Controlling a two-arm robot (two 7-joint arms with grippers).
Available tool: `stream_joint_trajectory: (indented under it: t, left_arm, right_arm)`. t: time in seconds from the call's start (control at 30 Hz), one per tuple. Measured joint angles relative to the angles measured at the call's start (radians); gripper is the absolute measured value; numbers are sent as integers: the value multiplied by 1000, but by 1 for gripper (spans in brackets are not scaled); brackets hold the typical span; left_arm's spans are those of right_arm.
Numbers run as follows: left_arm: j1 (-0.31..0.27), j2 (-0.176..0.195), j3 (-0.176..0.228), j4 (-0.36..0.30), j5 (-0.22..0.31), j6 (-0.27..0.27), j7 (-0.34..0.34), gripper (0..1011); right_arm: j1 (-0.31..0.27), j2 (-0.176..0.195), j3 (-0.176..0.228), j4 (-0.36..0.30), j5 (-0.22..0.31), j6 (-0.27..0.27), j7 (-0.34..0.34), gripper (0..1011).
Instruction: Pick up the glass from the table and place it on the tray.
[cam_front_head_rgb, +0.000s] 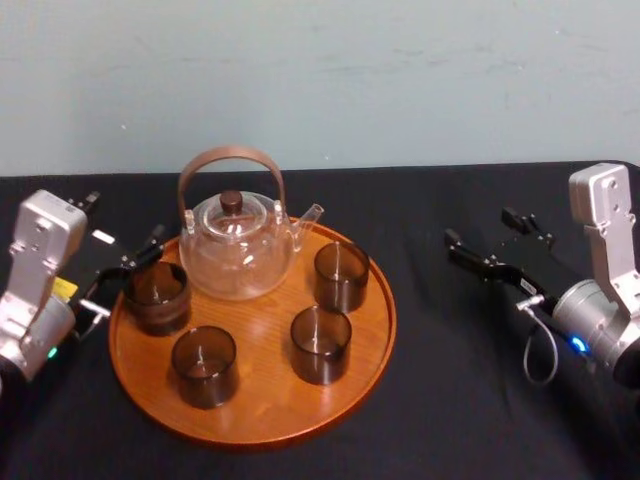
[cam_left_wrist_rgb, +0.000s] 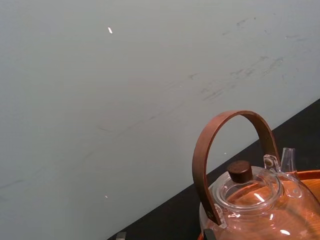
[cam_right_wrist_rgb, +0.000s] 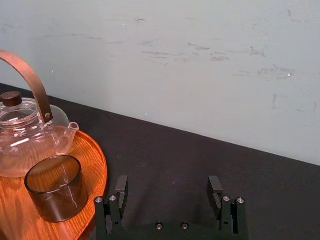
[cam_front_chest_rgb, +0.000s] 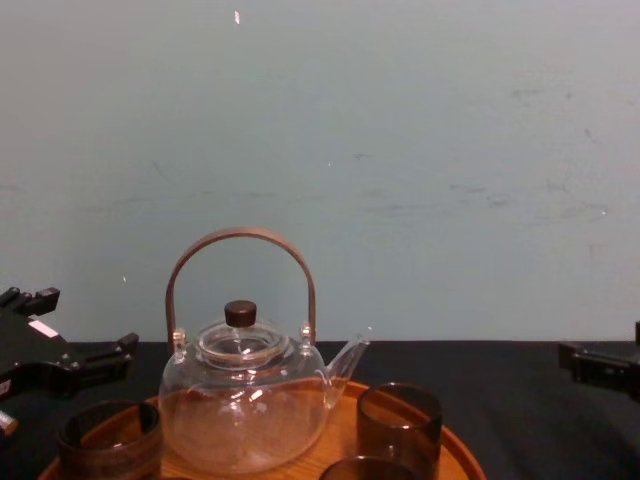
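Observation:
Several dark smoked glasses stand on the round wooden tray (cam_front_head_rgb: 262, 395) around a clear glass teapot (cam_front_head_rgb: 236, 245). The leftmost glass (cam_front_head_rgb: 157, 297) stands upright just inside the tray's left rim, and it also shows low in the chest view (cam_front_chest_rgb: 110, 440). My left gripper (cam_front_head_rgb: 127, 277) is open at that glass, one finger past its far rim and the other off its left side. They do not touch it. My right gripper (cam_front_head_rgb: 487, 232) hovers open and empty over the black table (cam_front_head_rgb: 450, 400), right of the tray.
The teapot's tall brown handle (cam_front_chest_rgb: 240, 240) rises at the tray's back. Another glass (cam_right_wrist_rgb: 54, 187) stands near the tray's right rim (cam_right_wrist_rgb: 97, 167), a short way from my right gripper (cam_right_wrist_rgb: 168, 187). A pale wall closes off the table's far edge.

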Motion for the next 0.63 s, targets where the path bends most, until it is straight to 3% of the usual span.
stream_joint_trajectory:
  t: [0.63]
  left_arm:
    - [0, 0, 0, 0, 0, 0, 0, 1001]
  right_arm:
    - [1, 4, -3, -3, 3, 0, 2, 1002]
